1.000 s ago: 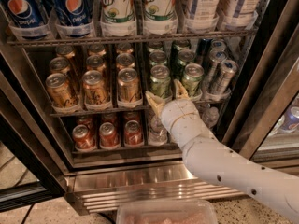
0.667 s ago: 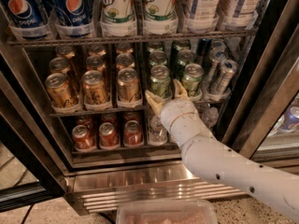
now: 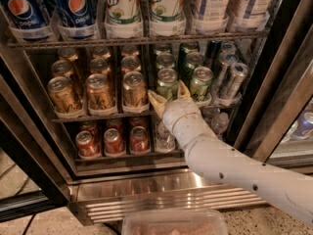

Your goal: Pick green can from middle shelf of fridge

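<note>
The fridge stands open. Its middle shelf is a wire rack with copper-gold cans in the left lanes and pale green cans in the lanes right of centre. My gripper is at the shelf's front edge, around the lower part of the front green can. Its tan fingers stand open, one on each side of that can and close to its sides. The can stands upright on the rack. A second front green can stands just to the right, with more green cans behind.
Slim silver-blue cans fill the right lane. Large cans stand on the rack above. Red cans and small water bottles are on the rack below. My white arm crosses the lower right. The dark door frame is at the right.
</note>
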Action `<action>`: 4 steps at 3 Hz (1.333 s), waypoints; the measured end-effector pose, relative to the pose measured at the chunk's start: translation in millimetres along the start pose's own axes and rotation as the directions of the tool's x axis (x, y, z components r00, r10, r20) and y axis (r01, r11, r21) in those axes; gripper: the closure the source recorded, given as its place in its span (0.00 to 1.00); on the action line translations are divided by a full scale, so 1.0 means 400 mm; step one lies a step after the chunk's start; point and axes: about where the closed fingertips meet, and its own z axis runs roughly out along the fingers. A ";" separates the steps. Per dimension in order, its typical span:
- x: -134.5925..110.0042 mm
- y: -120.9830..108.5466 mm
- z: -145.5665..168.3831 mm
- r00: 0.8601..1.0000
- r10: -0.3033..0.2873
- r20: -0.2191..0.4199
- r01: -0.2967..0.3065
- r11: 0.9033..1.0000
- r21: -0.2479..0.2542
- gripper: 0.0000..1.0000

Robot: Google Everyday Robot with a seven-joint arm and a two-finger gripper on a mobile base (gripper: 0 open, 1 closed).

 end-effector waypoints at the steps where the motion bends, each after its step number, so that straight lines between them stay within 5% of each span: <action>1: -0.006 -0.006 0.007 1.000 0.002 0.008 -0.002 1.000 0.005 0.45; 3: -0.009 -0.016 0.018 1.000 0.021 0.008 -0.021 1.000 -0.006 0.87; 4: -0.009 -0.016 0.018 1.000 0.021 0.008 -0.021 1.000 -0.006 1.00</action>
